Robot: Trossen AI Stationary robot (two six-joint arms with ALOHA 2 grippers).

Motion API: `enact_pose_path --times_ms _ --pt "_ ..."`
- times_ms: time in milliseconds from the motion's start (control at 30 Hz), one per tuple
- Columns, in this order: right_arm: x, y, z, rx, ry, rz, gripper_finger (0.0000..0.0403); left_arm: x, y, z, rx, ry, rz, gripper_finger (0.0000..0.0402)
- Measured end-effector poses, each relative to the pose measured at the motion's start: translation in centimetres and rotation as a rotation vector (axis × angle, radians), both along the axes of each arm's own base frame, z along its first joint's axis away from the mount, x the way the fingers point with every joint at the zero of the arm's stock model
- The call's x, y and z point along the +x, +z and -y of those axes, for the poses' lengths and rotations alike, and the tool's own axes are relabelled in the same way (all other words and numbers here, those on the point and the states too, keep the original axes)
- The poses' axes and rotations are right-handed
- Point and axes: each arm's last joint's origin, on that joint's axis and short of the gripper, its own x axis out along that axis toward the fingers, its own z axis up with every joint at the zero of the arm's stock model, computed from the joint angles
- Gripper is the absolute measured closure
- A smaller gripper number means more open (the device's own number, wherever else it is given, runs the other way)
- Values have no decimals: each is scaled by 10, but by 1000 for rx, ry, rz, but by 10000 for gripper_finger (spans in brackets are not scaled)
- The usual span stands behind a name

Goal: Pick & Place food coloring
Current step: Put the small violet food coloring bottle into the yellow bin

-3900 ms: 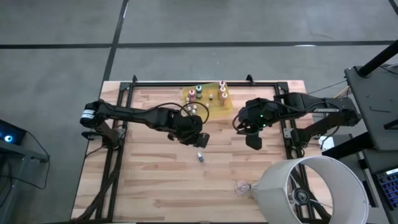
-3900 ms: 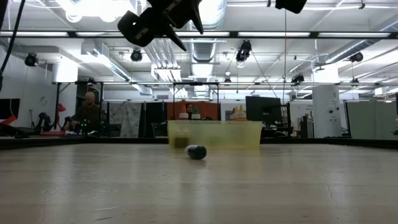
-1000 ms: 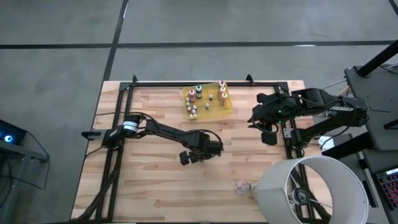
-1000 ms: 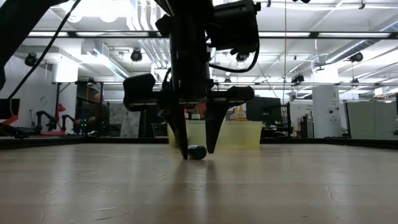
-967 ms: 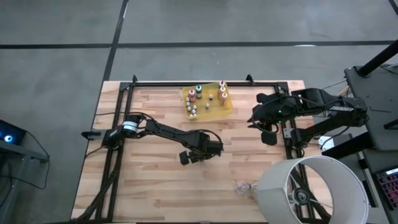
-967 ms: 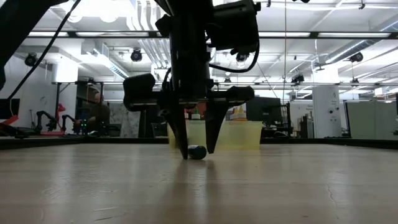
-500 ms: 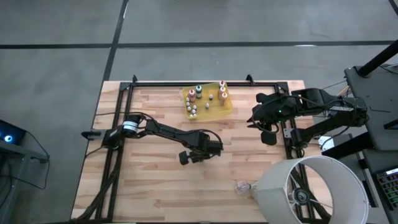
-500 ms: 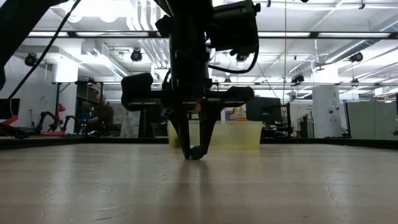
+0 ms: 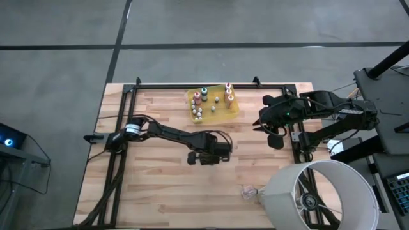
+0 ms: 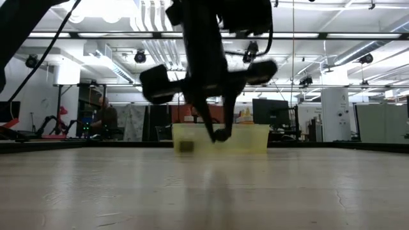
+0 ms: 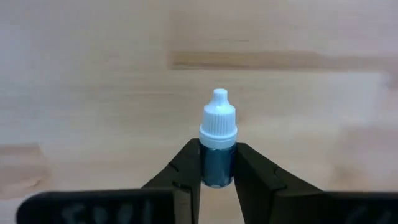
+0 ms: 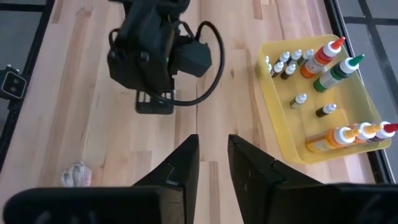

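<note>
While lifted off the table, left gripper pinches food coloring bottle: dark blue body, white dropper cap. Right gripper slightly spread, parked at table's right.

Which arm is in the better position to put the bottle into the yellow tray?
The left. Its end effector already holds the white-capped bottle, lifted off the table, near the yellow tray. The right end effector waits empty at the table's right edge.
</note>
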Motion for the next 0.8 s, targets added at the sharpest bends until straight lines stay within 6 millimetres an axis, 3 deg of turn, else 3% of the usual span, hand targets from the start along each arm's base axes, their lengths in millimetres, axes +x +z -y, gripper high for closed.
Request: enact_pose_path --times_ms 200,467,800 --pt "1 1 0 -14 17 11 314 4 33 -8 68 -206 125 347" --pt "7 7 -1 -19 30 100 293 -1 99 -24 190 -457 347 347" --pt "9 27 -1 1 15 220 261 -45 199 -42 385 -752 662 347"
